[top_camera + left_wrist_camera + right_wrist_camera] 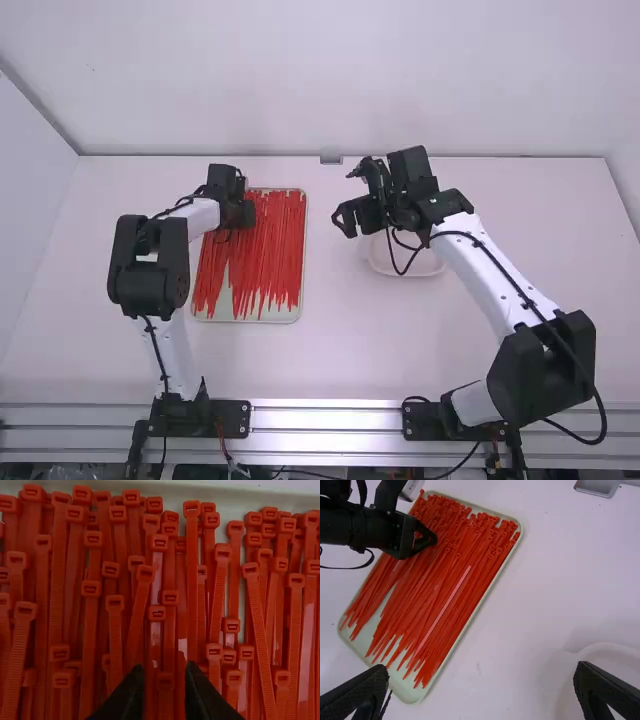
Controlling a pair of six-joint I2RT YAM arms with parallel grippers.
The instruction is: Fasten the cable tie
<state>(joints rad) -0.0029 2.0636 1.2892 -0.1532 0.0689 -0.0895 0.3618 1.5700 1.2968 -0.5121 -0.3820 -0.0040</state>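
A heap of red cable ties (255, 250) lies lengthwise on a pale tray (298, 300) at the left-middle of the table. My left gripper (238, 214) is down on the heap near the tray's far left corner. In the left wrist view its fingers (134, 692) stand open with the ties' heads (165, 597) just ahead and a few ties (165, 685) between the tips. My right gripper (358, 214) hangs wide open above bare table, between the tray and a white bowl (405, 262). The right wrist view looks down on the ties (445, 580) and the left gripper (422, 536).
The white bowl (602, 652) sits right of the tray, under the right arm's wrist. A small grey block (330, 155) stands at the table's far edge. Bare table lies between the tray rim (412, 694) and the bowl, and along the front.
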